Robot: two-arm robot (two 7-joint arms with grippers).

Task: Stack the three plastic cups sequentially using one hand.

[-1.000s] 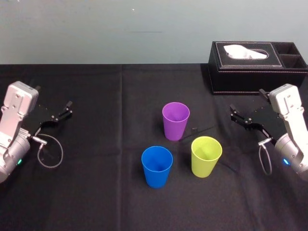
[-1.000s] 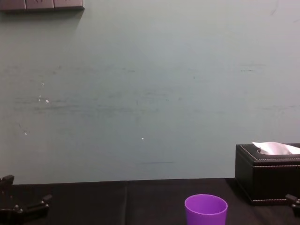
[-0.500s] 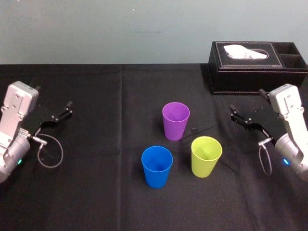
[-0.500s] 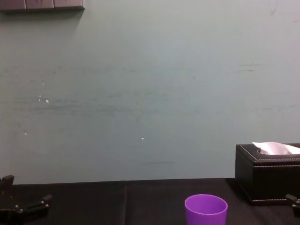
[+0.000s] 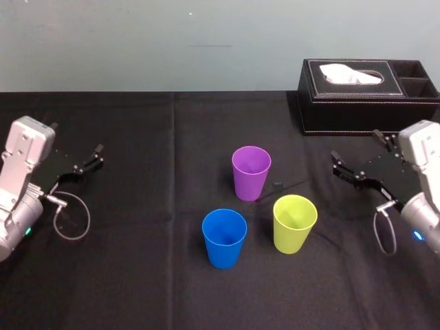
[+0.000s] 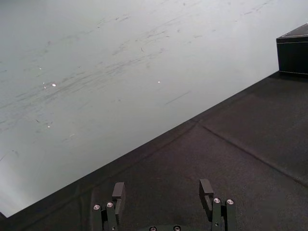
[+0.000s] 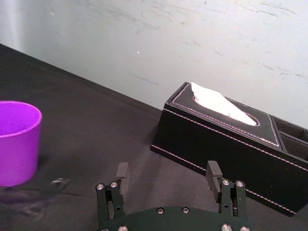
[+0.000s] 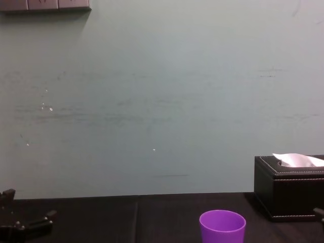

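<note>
Right-hand black jointed-finger gripper hovered low over the right side of the black cloth-covered table. Its jaws were spread wide with nothing between them, aimed inward past the cups toward the wall. The left black gripper sat parked at the table's far left, equally wide and empty.

The black stitched tissue box stood just behind the right gripper, so a careless swing backward could probably clip it. The tumblers looked light and smooth. If one finger touched before the other, a cup would likely skid on the cloth or topple. A tapered wall might also slip out of a squeeze. A cup lowered off-centre could catch the rim below and knock that cup over.

All three stood upright, mouths up, apart and unstacked. The yellow-green tapered plastic cup was nearest the right gripper, inward of it and closer to the robot. The purple tapered plastic cup stood farther inward, roughly level with the gripper. The bright blue tapered plastic cup was farthest away.
</note>
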